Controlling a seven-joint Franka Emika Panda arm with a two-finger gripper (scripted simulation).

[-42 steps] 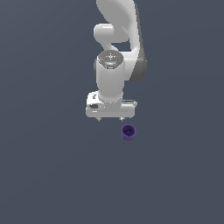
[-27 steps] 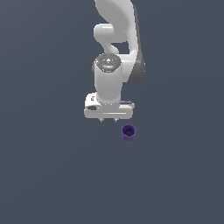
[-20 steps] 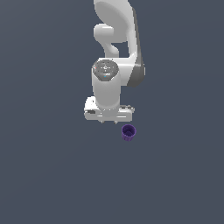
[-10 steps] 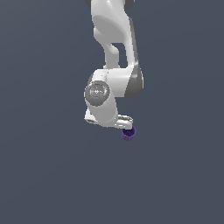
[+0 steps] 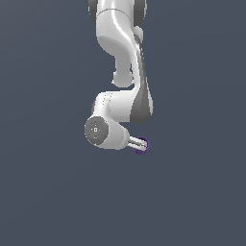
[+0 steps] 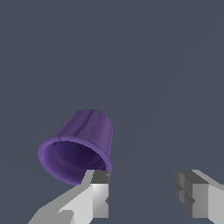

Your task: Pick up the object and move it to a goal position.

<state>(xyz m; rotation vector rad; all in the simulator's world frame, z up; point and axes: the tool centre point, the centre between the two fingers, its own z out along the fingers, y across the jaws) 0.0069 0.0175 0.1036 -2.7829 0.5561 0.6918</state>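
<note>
The object (image 6: 81,146) is a small dark-purple cup with a flared rim. In the wrist view it looks tilted, its hollow mouth turned toward the camera. My gripper (image 6: 142,186) is open, with a wide gap between its fingers. The cup sits just outside that gap, its rim against or right by one fingertip (image 6: 99,189). The other fingertip (image 6: 189,191) is well apart from it. In the exterior view the hand is tilted steeply and low, and the gripper (image 5: 142,142) points toward the exterior view's right. Only slivers of the object (image 5: 141,151) show around the fingertips.
A flat, uniform dark grey-blue surface (image 5: 53,202) fills both views. The white arm (image 5: 120,57) comes down from the top of the exterior view, and its wrist joint (image 5: 96,129) bulges toward that view's left.
The arm has dropped and tilted over from a straight-down pose. The fingers have swung down to the cup, which now largely hides behind them in the exterior view.
</note>
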